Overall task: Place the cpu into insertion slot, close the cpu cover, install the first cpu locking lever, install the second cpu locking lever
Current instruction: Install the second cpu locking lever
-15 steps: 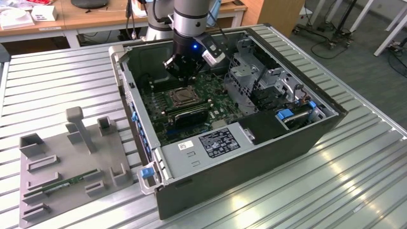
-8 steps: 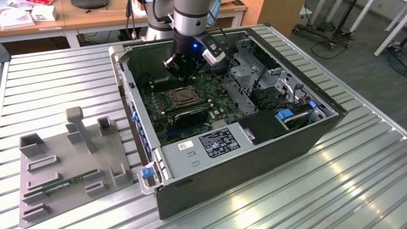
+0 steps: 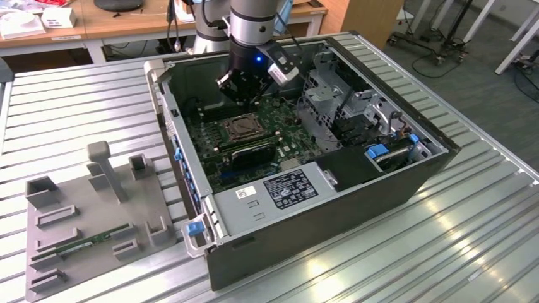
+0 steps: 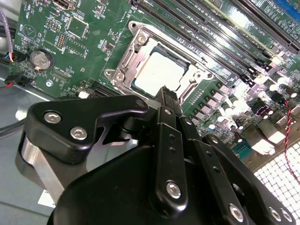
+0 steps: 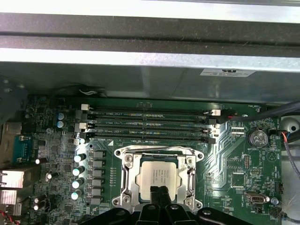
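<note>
A robotics lab or workshop: an open black metal computer case point(image 3: 337, 189) sits on a ribbed aluminium workbench point(image 3: 471, 240), wooden desks point(image 3: 126, 22) and wheeled equipment stands point(image 3: 438, 38) behind.

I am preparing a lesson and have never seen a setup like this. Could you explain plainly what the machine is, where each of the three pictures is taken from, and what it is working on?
The machine is a robot arm with a black gripper at its tip. The exterior view looks from outside at an open computer case lying on a ribbed metal table. On that view's left is a grey holder tray.

Both wrist views come from cameras riding on the arm, looking down past the gripper at the green circuit board.

The cpu, a pale square chip, sits in the insertion slot, with the silvery cpu cover framing it. In both wrist views the gripper's tips meet, holding nothing, just above the chip's edge.
</note>
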`<state>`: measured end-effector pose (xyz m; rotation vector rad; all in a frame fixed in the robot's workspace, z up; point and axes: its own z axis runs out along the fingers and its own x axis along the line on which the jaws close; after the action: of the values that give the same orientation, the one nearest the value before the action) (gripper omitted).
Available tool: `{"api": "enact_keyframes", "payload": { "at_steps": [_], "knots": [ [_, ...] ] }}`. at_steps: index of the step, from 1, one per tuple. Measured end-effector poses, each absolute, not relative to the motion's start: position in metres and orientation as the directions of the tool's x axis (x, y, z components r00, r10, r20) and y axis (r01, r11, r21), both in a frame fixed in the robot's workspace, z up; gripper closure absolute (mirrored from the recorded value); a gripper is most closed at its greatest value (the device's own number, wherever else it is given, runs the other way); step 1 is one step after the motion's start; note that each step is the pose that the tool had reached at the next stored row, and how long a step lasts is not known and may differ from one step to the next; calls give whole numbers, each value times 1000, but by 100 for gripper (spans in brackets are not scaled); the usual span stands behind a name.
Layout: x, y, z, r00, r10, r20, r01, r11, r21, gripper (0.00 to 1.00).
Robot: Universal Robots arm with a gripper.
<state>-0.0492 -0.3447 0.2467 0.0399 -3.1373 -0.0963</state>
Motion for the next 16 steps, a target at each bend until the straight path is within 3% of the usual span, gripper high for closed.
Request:
{"api": "enact_keyframes", "payload": {
  "at_steps": [16],
  "knots": [
    [-49,-345,251,-1000,-26,2,-25,998,64,89]
  ]
}}
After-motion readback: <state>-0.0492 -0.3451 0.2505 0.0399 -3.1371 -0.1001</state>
